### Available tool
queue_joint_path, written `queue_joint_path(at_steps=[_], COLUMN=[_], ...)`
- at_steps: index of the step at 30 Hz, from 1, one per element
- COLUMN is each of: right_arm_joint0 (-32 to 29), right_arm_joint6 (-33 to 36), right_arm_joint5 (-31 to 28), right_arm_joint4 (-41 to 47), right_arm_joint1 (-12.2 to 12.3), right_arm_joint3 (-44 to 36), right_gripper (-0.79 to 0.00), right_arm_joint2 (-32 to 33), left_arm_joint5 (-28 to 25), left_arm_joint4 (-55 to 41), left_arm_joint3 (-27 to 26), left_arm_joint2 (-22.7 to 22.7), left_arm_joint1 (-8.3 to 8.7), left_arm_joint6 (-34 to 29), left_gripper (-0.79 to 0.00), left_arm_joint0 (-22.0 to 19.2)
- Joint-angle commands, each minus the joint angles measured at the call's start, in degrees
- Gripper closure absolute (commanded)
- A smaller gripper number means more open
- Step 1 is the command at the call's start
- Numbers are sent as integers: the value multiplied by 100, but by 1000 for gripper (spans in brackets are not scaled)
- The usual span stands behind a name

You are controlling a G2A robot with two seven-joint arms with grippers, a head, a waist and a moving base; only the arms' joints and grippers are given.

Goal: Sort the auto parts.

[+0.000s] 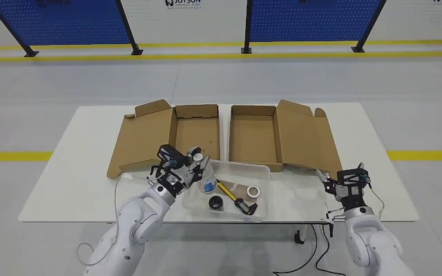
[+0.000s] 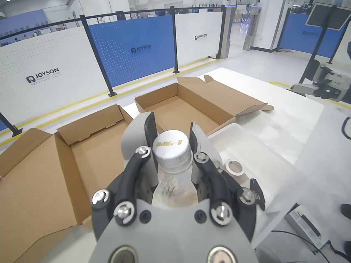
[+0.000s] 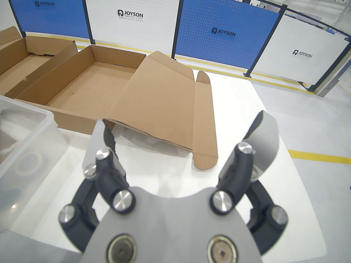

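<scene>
1. Jaws of the left gripper (image 2: 172, 130) pinch a clear bottle (image 2: 170, 149) just under its white cap. The bottle's long axis runs across the fingers, with the cap pointing up.
2. The bottle is over the left end of the clear bin (image 1: 257, 168). Whether its base is off the bin floor is hard to judge.
3. The left box (image 1: 197, 134) lies open just beyond the bin, off to the left of the cap and nearer than the right box (image 1: 252, 138). A short carry forward and to the left looks sufficient.
4. On the right gripper (image 3: 182, 127) the jaws are spread and empty. It is over the surface (image 1: 83, 172) beside the right box's flap, well apart from the bottle.
</scene>
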Motion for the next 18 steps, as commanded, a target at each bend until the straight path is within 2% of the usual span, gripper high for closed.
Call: queue_joint_path(at_steps=[1, 13, 18], right_arm_joint0=[0, 0, 0], right_arm_joint6=[0, 0, 0], right_arm_joint5=[0, 0, 0], right_arm_joint4=[0, 0, 0], right_arm_joint1=[0, 0, 0], right_arm_joint3=[0, 0, 0], right_gripper=[-785, -785, -785], right_arm_joint2=[0, 0, 0], left_arm_joint5=[5, 206, 647], left_arm_joint4=[62, 287, 448], left_arm_joint3=[-42, -53, -49], left_arm_joint2=[-6, 44, 129], left_arm_joint1=[4, -16, -60], left_arm_joint6=[33, 219, 235], left_gripper=[0, 0, 0], left_arm_joint0=[31, -196, -468])
